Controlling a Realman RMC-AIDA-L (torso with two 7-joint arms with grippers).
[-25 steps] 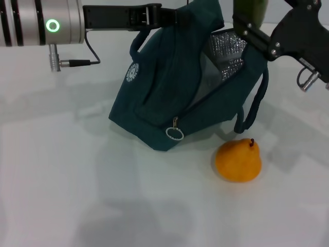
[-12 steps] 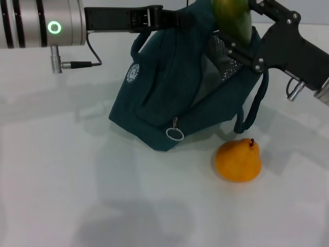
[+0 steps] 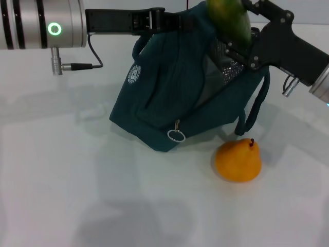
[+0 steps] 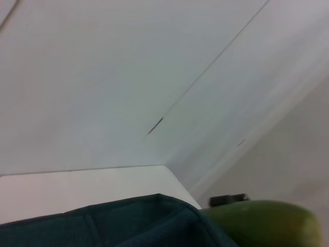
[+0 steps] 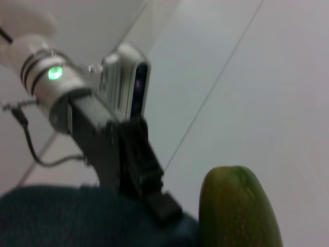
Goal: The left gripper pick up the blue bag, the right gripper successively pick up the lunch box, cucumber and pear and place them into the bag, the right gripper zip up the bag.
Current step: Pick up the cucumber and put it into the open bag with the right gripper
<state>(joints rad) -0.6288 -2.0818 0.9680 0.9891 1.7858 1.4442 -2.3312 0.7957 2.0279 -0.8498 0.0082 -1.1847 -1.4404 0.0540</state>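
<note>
The blue bag point(image 3: 169, 92) hangs tilted, its top edge held by my left gripper point(image 3: 177, 18), its bottom resting on the table. Its mouth faces right and shows silver lining point(image 3: 229, 64). My right gripper point(image 3: 241, 28) is part open around the green cucumber point(image 3: 229, 20) and holds it at the bag's mouth, near the top rim. The cucumber also shows in the left wrist view point(image 4: 262, 224) and right wrist view point(image 5: 239, 208). The orange pear point(image 3: 238, 160) lies on the table in front of the bag's right corner. The lunch box is out of view.
The bag's zipper pull ring point(image 3: 176, 135) hangs at its lower front edge. A loose strap point(image 3: 254, 110) droops on the bag's right side, just behind the pear. The white table point(image 3: 77, 195) extends to the front and left.
My right gripper has come down and leftward with the cucumber, from above the bag's right side to its mouth. The bag, left gripper and pear have stayed in place.
</note>
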